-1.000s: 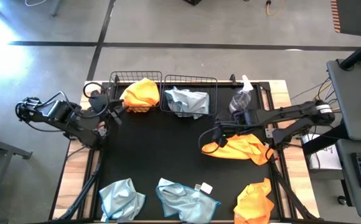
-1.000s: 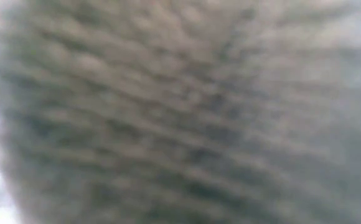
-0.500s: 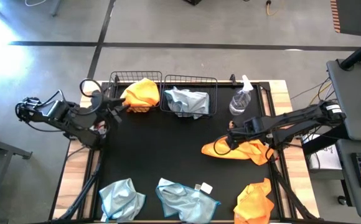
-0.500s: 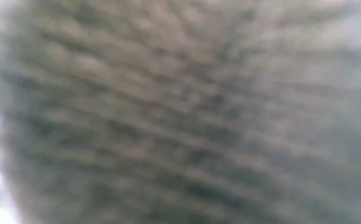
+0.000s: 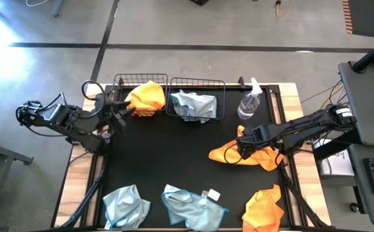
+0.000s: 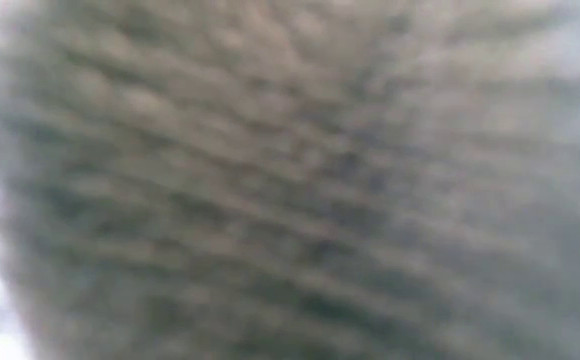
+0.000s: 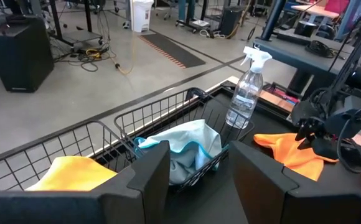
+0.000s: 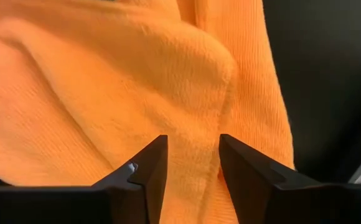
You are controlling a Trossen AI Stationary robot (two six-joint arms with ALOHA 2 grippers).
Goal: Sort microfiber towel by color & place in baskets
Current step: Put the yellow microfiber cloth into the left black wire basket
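An orange towel (image 5: 264, 158) lies crumpled on the black mat at the table's right. My right gripper (image 5: 241, 148) points down over its left part. In the right wrist view the gripper (image 8: 193, 146) is open, with cloth (image 8: 106, 81) showing in the gap. At the far edge stand two black wire baskets. The left one (image 5: 119, 82) holds an orange towel (image 5: 147, 95) and the right one (image 5: 200, 80) a pale blue towel (image 5: 193, 104). My left gripper (image 5: 117, 109) hovers open by the left basket's near left corner, empty (image 7: 199, 155). My right gripper comes at the orange towel from above, with its fingertips (image 8: 152, 155) just over a raised fold (image 8: 193, 74). Whether the tips touch the cloth, I cannot tell. The towel lies slack on the mat.
A clear spray bottle (image 5: 249, 102) stands at the far right, beside the blue basket. Two pale blue towels (image 5: 126, 205) (image 5: 193, 206) and another orange one (image 5: 264, 209) lie along the near edge. Blurred grey cloth fills the low view.
My right gripper has come down and gone toward the table's right edge, from the orange towel's left tip to over its left part. The towel lies as before. My left gripper has tipped a little beside the left basket.
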